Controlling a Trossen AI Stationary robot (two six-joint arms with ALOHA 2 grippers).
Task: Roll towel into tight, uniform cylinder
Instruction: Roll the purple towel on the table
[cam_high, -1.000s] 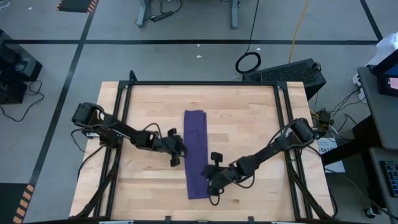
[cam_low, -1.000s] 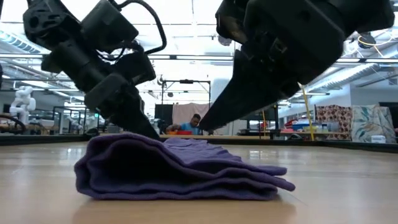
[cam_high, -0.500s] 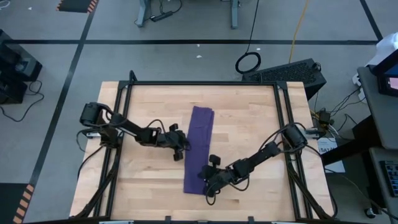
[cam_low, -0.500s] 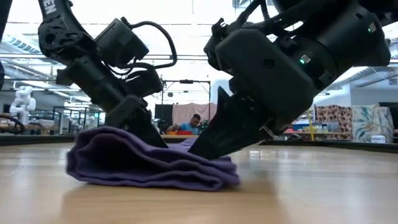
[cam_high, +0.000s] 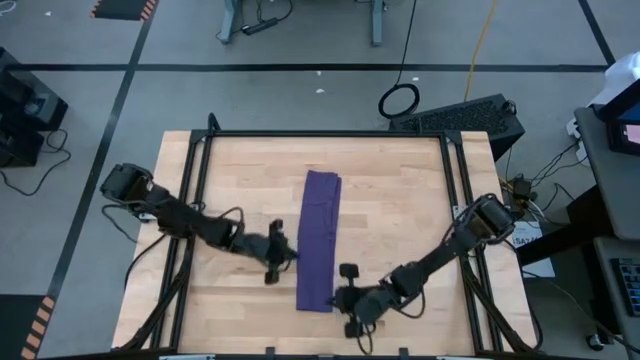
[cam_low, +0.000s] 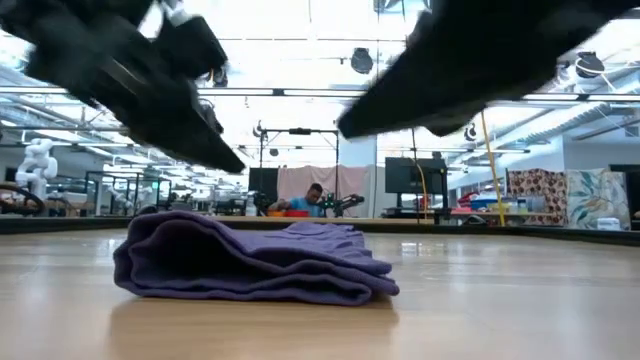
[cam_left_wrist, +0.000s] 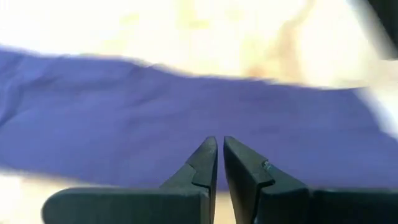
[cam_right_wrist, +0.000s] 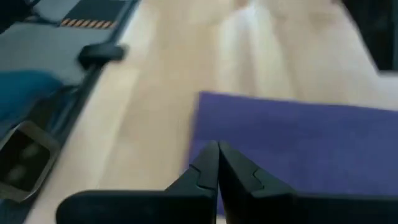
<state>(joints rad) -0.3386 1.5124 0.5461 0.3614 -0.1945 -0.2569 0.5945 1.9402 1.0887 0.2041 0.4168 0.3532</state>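
The purple towel (cam_high: 319, 240) lies folded into a long narrow strip on the wooden table, running from near to far. In the low view its near end (cam_low: 250, 262) is a low stack of several layers. My left gripper (cam_high: 287, 256) is shut beside the strip's left edge, raised above the towel (cam_left_wrist: 186, 112). My right gripper (cam_high: 336, 298) is shut by the strip's near right corner (cam_right_wrist: 211, 102), also raised clear. In the low view both grippers, left (cam_low: 232, 163) and right (cam_low: 345, 130), hang above the cloth without touching it.
A black frame runs round the tabletop (cam_high: 400, 200). Bare wood lies to the left and right of the strip. Cables and a black box (cam_high: 470, 115) sit on the floor beyond the far edge. A person (cam_low: 312, 200) sits far off in the room behind.
The right gripper stood on the towel's near part and the left one beside the strip's left edge, with their tips down. They have since lifted and drawn back toward the near edge. The towel's near end has shifted and bunched narrower, and the strip has slid a little toward the far edge.
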